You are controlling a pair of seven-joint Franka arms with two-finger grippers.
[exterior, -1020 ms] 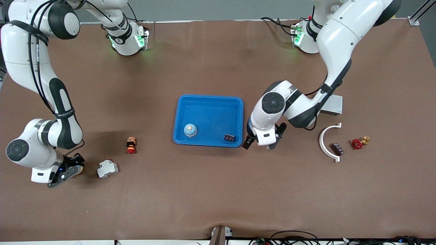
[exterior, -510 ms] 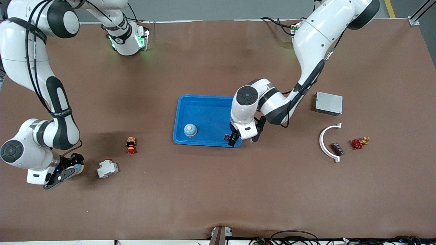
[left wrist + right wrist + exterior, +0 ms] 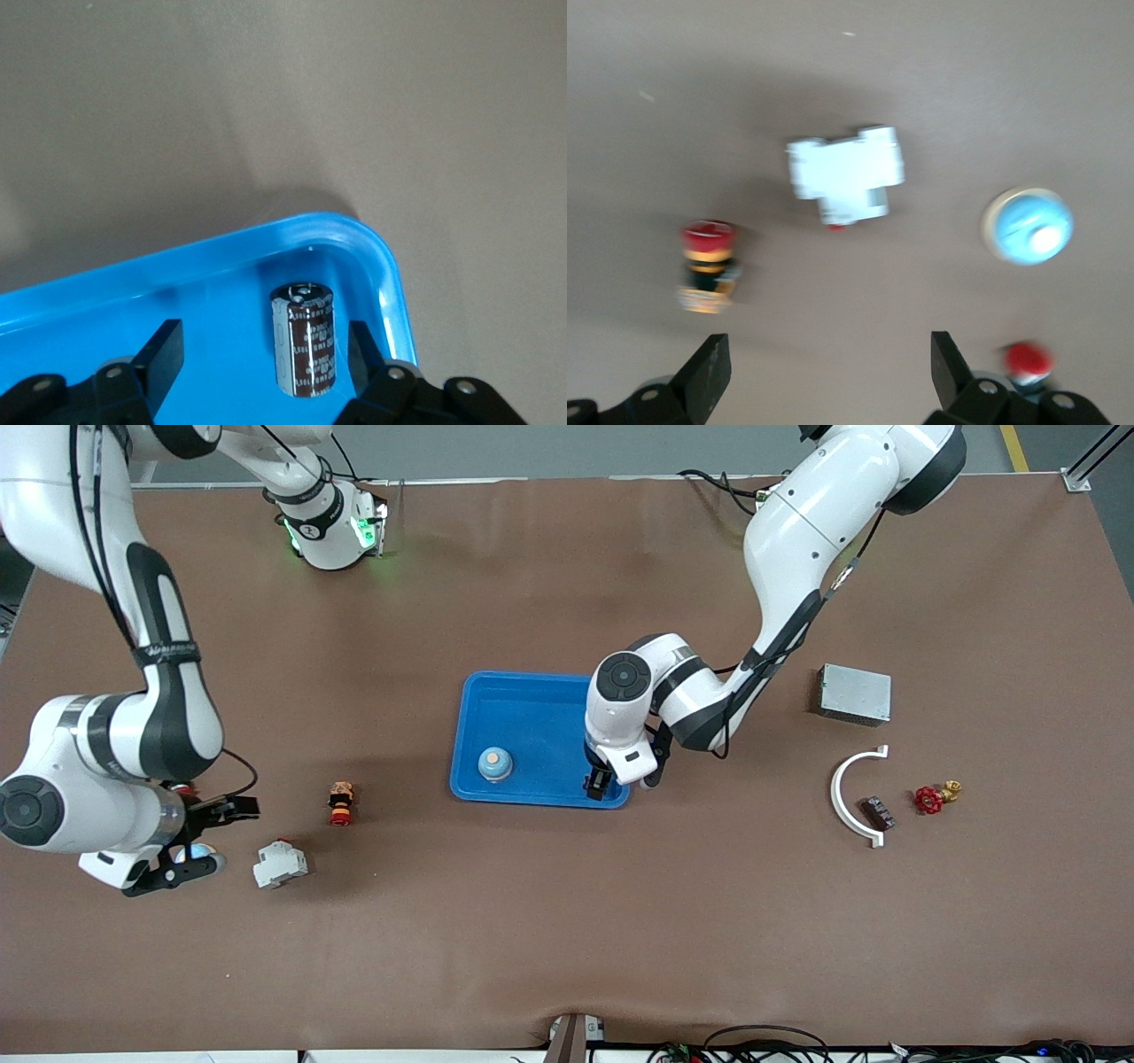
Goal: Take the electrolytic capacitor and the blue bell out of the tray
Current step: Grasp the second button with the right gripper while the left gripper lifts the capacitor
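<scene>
A dark brown capacitor lies in the corner of the blue tray nearest the front camera, toward the left arm's end. My left gripper is low over it and open, one finger on each side with gaps showing. A blue bell sits in the tray. Another blue bell rests on the table at the right arm's end. My right gripper hangs open above the table close to that bell, holding nothing.
A white breaker and a red-topped button lie near the right gripper. At the left arm's end are a grey metal box, a white curved piece, a dark block and a red valve.
My left gripper moved from beside the tray to over its corner, straddling the capacitor, fingers narrowing. My right gripper opened, left the bell on the table and rose.
</scene>
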